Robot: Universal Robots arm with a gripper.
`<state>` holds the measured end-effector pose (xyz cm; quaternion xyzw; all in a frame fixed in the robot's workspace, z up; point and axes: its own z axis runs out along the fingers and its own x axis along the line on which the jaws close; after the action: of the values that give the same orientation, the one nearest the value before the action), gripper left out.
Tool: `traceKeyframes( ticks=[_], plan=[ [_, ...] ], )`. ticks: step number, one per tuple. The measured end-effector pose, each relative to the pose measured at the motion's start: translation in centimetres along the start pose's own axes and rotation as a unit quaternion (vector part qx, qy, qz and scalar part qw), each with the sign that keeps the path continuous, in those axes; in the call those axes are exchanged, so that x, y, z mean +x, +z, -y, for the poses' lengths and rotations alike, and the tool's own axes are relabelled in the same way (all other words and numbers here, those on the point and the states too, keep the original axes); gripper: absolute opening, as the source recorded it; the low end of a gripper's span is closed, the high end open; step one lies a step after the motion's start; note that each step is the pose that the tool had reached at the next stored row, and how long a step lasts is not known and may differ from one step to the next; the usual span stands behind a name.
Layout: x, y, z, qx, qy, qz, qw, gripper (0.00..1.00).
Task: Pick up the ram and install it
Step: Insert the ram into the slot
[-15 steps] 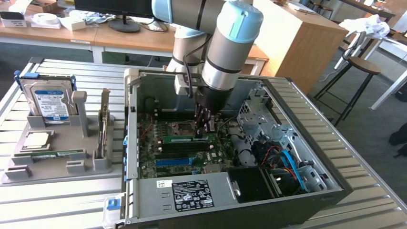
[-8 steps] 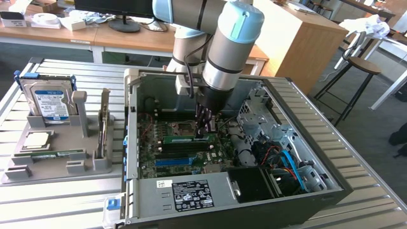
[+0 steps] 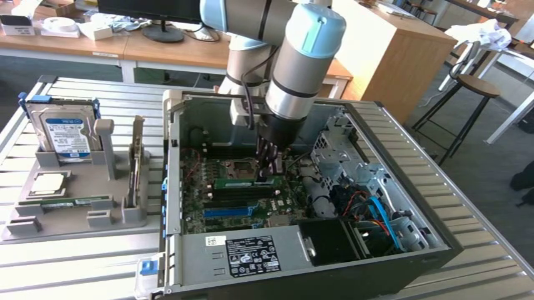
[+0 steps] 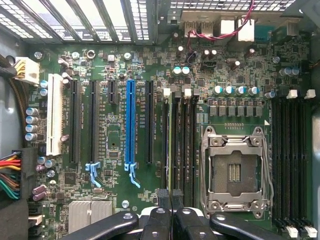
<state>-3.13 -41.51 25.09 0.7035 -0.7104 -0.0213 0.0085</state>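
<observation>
Pinching thin green ram [image 3: 244,183], black claw [image 4: 170,195], long ribbed dark slots [image 4: 186,145]

The slatted metal table [image 3: 75,269] bears an open computer case [image 3: 172,156] and a grey parts tray [image 3: 75,181].

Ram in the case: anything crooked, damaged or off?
Nothing stands out. The ram lies in line with its slot on the motherboard, with the gripper shut on it. The CPU socket is empty, with no damage visible.
</observation>
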Motion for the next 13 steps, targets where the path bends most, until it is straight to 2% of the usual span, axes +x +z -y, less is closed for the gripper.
traceKeyframes(
  ticks=[13],
  plan=[
    [0.02,0.73,0.03,0.0000,0.000,-0.0001,1.0000,0.11]
  ],
)
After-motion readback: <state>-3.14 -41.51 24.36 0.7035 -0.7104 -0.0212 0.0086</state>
